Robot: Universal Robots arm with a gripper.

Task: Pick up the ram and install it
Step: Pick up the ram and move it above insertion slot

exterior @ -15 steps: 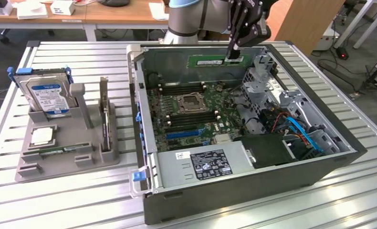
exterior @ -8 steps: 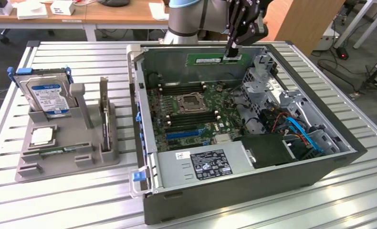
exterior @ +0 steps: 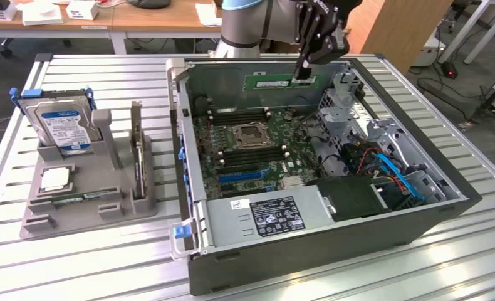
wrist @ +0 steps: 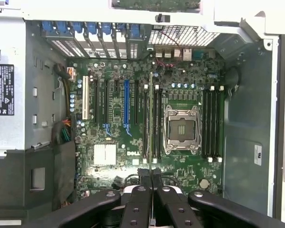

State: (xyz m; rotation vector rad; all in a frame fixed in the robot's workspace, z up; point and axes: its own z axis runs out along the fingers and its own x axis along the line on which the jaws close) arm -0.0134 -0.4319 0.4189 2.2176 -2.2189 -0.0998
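Green board: the ram, a thin flat stick with a small white label, hung in the air over the open computer case, above the half nearest the bench's far edge, and sat in no slot.
Hand: the gripper was pinched narrow on the ram near one end, its black fingers pointing straight down.
Why held so: the stick rode long edge down and lengthwise with the memory slots, most likely so that its contact edge could meet a slot squarely.
Motherboard: the motherboard was green, densely printed and flat on the case floor, with long black slots on either side of the square metal processor socket.
Case: a dark sheet-metal box lay on its side with the panel off, so the board faced up toward the arm.
Holder: a grey moulded stand sat by the bench's edge at the exterior view's left and carried an upright hard drive. Its pockets seemed shaped to stand parts on edge for an easy grip.
Bench: the bench was ribbed, pale metal slats.
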